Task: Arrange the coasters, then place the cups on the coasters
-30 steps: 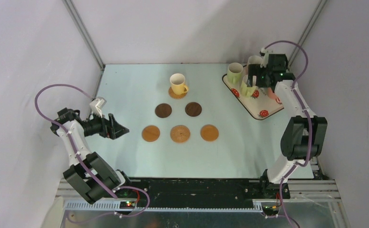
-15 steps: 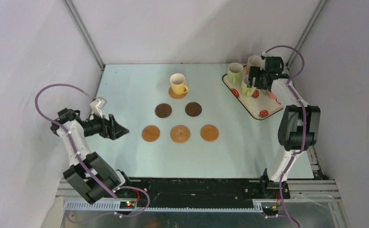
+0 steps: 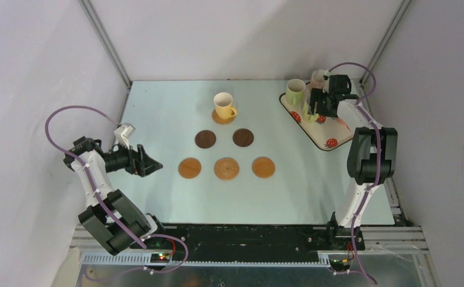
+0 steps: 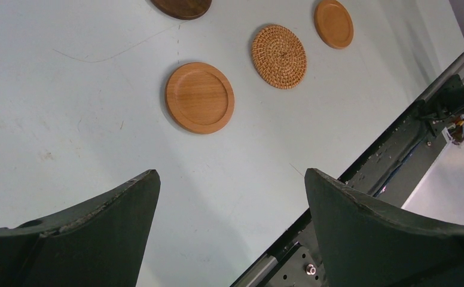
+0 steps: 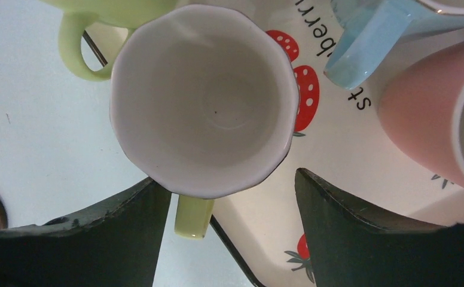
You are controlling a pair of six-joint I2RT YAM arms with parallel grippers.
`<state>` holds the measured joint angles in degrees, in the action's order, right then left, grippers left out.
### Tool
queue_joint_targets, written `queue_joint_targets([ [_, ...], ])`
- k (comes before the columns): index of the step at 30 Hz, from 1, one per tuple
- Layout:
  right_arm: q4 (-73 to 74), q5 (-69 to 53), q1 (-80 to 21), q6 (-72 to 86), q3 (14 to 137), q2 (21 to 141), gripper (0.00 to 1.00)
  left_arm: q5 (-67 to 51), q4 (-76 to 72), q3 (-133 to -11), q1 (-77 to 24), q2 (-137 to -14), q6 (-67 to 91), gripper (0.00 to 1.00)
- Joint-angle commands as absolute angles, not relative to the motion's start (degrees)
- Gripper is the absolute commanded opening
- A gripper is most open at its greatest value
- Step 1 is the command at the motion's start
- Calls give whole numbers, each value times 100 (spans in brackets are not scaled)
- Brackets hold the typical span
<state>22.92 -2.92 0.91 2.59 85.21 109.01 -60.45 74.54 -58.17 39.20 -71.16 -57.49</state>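
The right gripper [image 3: 316,111] hangs over the left edge of the strawberry tray [image 3: 341,135]. Its jaws are spread and lowered on either side of a pale green cup [image 5: 203,101] that stands on the tray. The cup is not clamped: a gap shows between its rim and one finger, and its handle points out between the two fingers. Also on the tray are a second pale green cup [image 3: 295,91] at the far-left corner, and a light blue cup [image 5: 367,36] and a pink cup [image 5: 427,113] just beside the straddled one. Left of the tray, out on the table [image 3: 158,107], the yellow cup [image 3: 222,104] sits upright on an orange-tan coaster [image 3: 222,118], level with the tray's far end. Nearer the arms than that, still left of the tray, lie two dark brown coasters [image 3: 205,139] [image 3: 243,137] side by side. Nearer again is a row of three orange-tan coasters [image 3: 189,168] [image 3: 226,168] [image 3: 263,167], all bare; the middle one is woven and the other two are smooth wood. The left gripper [image 3: 152,162] hovers well apart from the tray, past the far-left end of that row — its jaws are released wide, holding nothing, with only table, coasters and part of the dark metal frame rail showing between them in the wrist view.
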Motion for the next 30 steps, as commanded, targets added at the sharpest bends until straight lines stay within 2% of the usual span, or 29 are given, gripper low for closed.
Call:
queue_joint_targets([
  [1,2278,-303,64,246,8749,10915,76,-6271,7539,-5801,3975,-7065,-5937,98],
  [4,2289,-298,66,209,8741,10942,70,-6272,7555,-5809,3973,-7083,-5942,98],
  [9,2371,-295,70,137,8763,11027,51,-6269,7581,-5810,3980,-7078,-5971,98],
  [13,2464,-293,71,77,8790,11079,47,-6267,7575,-5802,3978,-7051,-5983,98],
  [17,2595,-343,103,30,8819,11150,38,-6262,7579,-5803,3979,-7061,-5991,98],
  [19,2638,-355,117,18,8838,11186,31,-6266,7591,-5803,3981,-7064,-6000,98],
  [22,2654,-358,139,12,8848,11185,13,-6259,7593,-5801,3979,-7048,-6014,98],
  [23,2654,-346,131,15,8849,11159,4,-6260,7594,-5801,3979,-7048,-6017,98],
  [24,2650,-300,121,-58,8850,11143,1,-6259,7594,-5801,3980,-7060,-6019,98],
  [30,2630,-51,29,-472,8792,10657,0,-6265,7628,-5801,3973,-7044,-6045,98],
])
